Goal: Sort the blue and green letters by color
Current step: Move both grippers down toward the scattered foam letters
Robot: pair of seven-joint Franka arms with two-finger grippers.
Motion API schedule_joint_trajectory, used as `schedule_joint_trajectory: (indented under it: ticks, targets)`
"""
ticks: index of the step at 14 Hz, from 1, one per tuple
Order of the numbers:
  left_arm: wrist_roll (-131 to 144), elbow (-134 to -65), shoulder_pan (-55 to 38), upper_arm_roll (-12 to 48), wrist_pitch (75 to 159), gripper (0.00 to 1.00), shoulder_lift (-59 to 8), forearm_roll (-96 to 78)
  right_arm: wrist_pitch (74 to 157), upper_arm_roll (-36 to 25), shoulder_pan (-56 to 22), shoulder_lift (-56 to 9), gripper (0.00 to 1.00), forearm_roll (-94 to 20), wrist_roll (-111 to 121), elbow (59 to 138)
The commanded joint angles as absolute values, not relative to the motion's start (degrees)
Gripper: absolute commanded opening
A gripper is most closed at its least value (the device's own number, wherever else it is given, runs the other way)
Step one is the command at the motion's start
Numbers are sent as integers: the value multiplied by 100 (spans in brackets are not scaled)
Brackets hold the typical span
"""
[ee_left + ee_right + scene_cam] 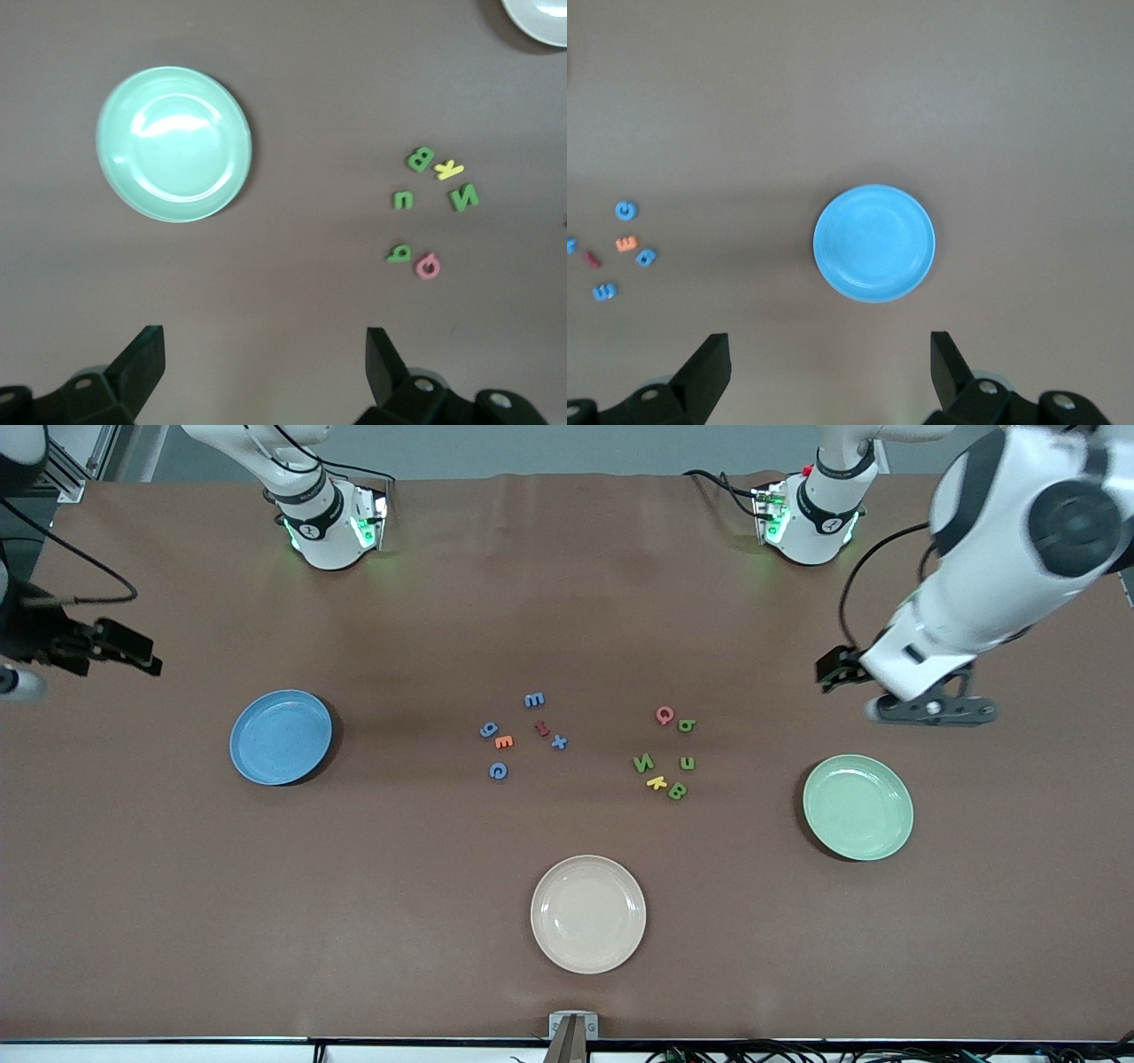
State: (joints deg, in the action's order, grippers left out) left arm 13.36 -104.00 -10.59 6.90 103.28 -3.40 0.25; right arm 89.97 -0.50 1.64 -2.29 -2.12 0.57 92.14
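Blue letters (pixel 523 733): loose on mid-bench, none plated, clustered with orange E (pixel 504 741).
Green letters (pixel 669 762): loose, at 9 o'clock of green plate (pixel 858 807).
Blue plate (pixel 281 737): bare.
Left hand (pixel 266 367): spread, over bench.
Right hand (pixel 829 367): spread, over bench.

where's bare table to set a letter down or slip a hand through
Bare stretches lie between the blue plate and the blue letters, between the green letters and the green plate, and around the white plate. Both letter clusters are crowded, with stray colours mixed in.
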Motion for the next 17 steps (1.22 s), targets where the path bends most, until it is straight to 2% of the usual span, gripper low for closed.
schedule_joint_trajectory:
  ticks: [1, 3, 5, 6, 8, 11, 14, 17]
  targets:
    - [1861, -11544, -1028, 1036, 11771, 98, -220, 62, 9253, 87, 72, -817, 100, -210, -25, 9192]
    - [2405, -12371, -1037, 1238, 13019, 96, -324, 53, 9692, 105, -472, -905, 100, -211, -707, 9299]
    - [2662, -12638, -1037, 1467, 13603, 89, -675, 53, 10158, 114, -1017, -1229, 100, -289, -1744, 9377]
    - [2715, -12630, -1037, 1563, 13675, 85, -929, 53, 10482, 106, -1263, -1361, 100, -534, -2201, 9508]
    - [2934, -12647, -1063, 1705, 13982, 83, -1281, 53, 11343, 106, -1747, -1590, 100, -887, -2714, 9895]
    - [3426, -12647, -1388, 1723, 14438, 78, -1809, 114, 12416, 105, -2485, -2081, 100, -923, -3470, 10160]
    - [3735, -12630, -1573, 1714, 14660, 72, -2082, 123, 13006, 88, -3040, -2688, 100, -888, -3795, 10169]
    - [3797, -12630, -1687, 1696, 14704, 67, -2241, 123, 13437, 70, -3278, -3092, 100, -835, -3920, 10178]
